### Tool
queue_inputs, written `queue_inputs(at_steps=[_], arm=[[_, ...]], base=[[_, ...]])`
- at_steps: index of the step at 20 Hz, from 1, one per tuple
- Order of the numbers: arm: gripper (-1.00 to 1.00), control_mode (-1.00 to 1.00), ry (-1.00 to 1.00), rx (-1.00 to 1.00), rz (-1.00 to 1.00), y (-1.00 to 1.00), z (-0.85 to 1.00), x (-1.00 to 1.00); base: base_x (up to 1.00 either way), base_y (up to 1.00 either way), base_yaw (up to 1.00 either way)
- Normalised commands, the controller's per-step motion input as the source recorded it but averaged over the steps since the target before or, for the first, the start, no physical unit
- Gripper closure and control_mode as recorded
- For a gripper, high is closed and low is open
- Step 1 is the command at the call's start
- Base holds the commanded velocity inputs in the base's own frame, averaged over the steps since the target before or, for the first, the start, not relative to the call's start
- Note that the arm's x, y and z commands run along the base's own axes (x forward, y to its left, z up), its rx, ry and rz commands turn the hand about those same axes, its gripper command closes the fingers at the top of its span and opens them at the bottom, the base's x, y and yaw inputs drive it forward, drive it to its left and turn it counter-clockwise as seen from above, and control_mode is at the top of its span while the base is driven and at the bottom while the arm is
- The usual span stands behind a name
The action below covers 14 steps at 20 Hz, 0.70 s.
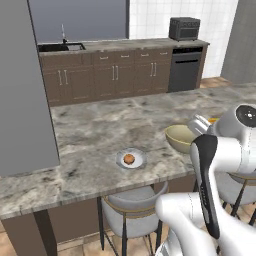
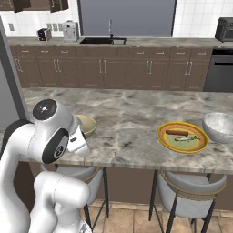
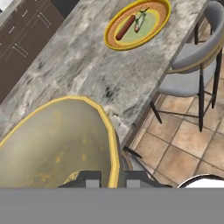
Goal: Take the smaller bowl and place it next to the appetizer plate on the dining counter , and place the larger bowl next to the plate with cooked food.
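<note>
The smaller bowl, olive-yellow with a pale rim, is at the near edge of the dining counter. My gripper is shut on its rim, one finger inside and one outside. In the left base view this bowl is to the right of the appetizer plate, a small white plate with one orange-brown morsel, a short gap apart. Whether the bowl rests on the stone or hangs just above it I cannot tell. The plate with cooked food, yellow-orange, lies further right, with the larger bowl, grey-white marbled, right beside it.
Grey stools stand under the counter's near edge. Behind is a cabinet run with a sink, a toaster oven and a dishwasher. A tall grey panel rises at the left.
</note>
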Motion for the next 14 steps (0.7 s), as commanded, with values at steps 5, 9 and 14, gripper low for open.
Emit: queue_inputs(at_steps=[5, 9, 14], arm=[[1.00, -1.00, 0.00, 0.00, 0.00, -0.06, -0.21, 0.13], [1.00, -1.00, 0.00, 0.00, 0.00, -0.10, -0.18, 0.15], [1.00, -1.00, 0.00, 0.00, 0.00, -0.02, -0.20, 0.21]], base=[[0.00, 0.00, 0.00], [0.00, 0.00, 0.00], [0.00, 0.00, 0.00]])
